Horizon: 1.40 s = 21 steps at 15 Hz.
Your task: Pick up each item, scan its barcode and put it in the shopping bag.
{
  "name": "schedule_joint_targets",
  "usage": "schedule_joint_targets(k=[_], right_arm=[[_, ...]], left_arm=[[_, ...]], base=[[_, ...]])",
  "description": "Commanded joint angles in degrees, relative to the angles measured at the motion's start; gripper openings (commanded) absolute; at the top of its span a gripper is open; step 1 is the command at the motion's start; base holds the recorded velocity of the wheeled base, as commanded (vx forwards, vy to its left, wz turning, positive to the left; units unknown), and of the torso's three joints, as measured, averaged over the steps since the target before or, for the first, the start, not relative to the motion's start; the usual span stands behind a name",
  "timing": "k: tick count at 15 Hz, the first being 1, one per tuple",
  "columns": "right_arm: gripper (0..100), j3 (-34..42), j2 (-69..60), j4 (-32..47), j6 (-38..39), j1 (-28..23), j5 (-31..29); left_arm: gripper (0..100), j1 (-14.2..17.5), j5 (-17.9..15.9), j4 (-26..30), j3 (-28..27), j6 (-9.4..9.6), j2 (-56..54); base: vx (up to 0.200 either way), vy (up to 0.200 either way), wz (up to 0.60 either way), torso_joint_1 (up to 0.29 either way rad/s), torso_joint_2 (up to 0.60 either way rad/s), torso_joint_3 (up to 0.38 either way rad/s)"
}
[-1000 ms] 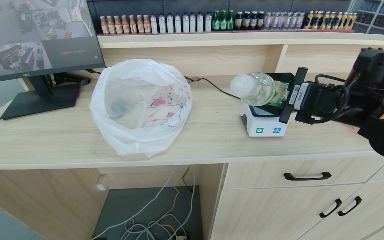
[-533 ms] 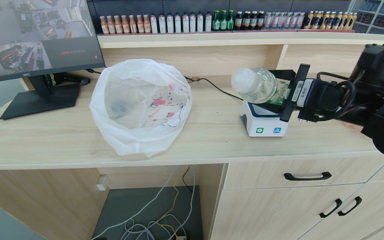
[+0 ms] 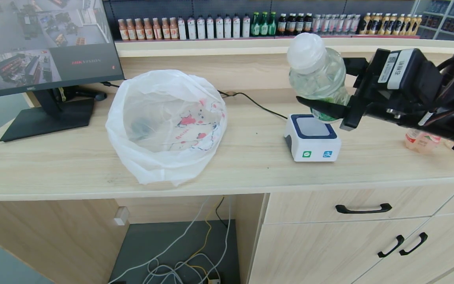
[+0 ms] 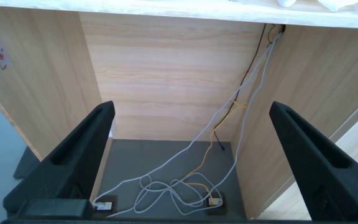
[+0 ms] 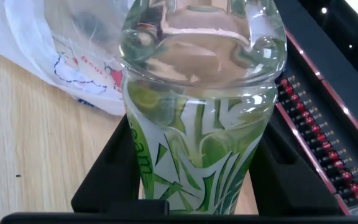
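Broadly, a long pale wooden counter [image 3: 250,165] carries everything. At its left end stands a dark monitor [image 3: 41,43] on a flat black foot. Near the middle sits the white plastic shopping bag [image 3: 164,126], mouth open upward, with a pink-and-red print on its inner wall.

The right gripper [image 3: 331,85] hangs over the right part of the counter, well apart from the bag. Its two black fingers [image 3: 317,105] are clamped on the lower body of a clear bottle [image 3: 317,71], one on each side of the green-patterned label. In the right wrist view the bottle [image 5: 197,93] fills the space between the fingers [image 5: 110,168], label at the grip and clear shoulder beyond. The white cap points up, tilted slightly toward the bag.

The left gripper [image 4: 191,109] is low, facing the recess under the counter, its fingers spread wide with nothing between them.

Below the held bottle, not touching it, the white scanner [image 3: 310,138] sits on the counter, its dark-framed window facing up. A small red-labelled bottle [image 3: 422,140] lies farther right. A thin black cable [image 3: 250,100] runs from behind the bag toward the scanner.
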Motion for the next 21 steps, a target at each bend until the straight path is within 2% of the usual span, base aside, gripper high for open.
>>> schedule_joint_targets(k=[1,6,9,11,13,15,17,20,21], right_arm=[[0,0.09,-1.97,-1.67,3.38,0.10,0.00],[0,1.58,-2.23,-10.11,19.47,2.03,0.44],[0,6.94,-1.79,-23.03,35.55,5.46,-1.14],[0,12.83,-2.06,-29.09,41.35,6.86,-10.28],[0,18.37,-3.11,-34.01,45.22,7.57,-16.61],[0,22.94,-4.78,-35.42,45.22,8.71,-19.60],[0,27.60,-6.63,-35.51,45.83,11.52,-25.40],[0,31.11,-6.80,-37.09,49.44,14.16,-33.57],[0,32.26,-7.07,-37.35,49.70,14.16,-34.54]], left_arm=[[100,-0.04,0.00,0.00,0.00,0.00,-0.02],[100,0.05,0.00,0.00,0.00,0.00,-0.02],[100,-0.04,0.00,0.00,0.00,0.00,-0.02],[100,0.05,0.00,0.00,0.00,0.00,-0.02],[100,-0.04,0.00,0.00,0.00,0.00,-0.02],[100,-0.04,0.00,0.00,0.00,-0.09,-0.02],[100,-0.04,0.00,0.00,0.00,-0.09,-0.02],[100,-0.04,0.00,0.00,0.00,0.00,-0.02],[100,-0.04,0.00,0.00,0.00,0.00,-0.02]], base=[[0.000,0.000,0.00,0.000,0.00,0.000],[0.000,0.000,0.00,0.000,0.00,0.000],[0.000,0.000,0.00,0.000,0.00,0.000],[0.000,0.000,0.00,0.000,0.00,0.000],[0.000,0.000,0.00,0.000,0.00,0.000],[0.000,0.000,0.00,0.000,0.00,0.000],[0.000,0.000,0.00,0.000,0.00,0.000],[0.000,0.000,0.00,0.000,0.00,0.000],[0.000,0.000,0.00,0.000,0.00,0.000]])
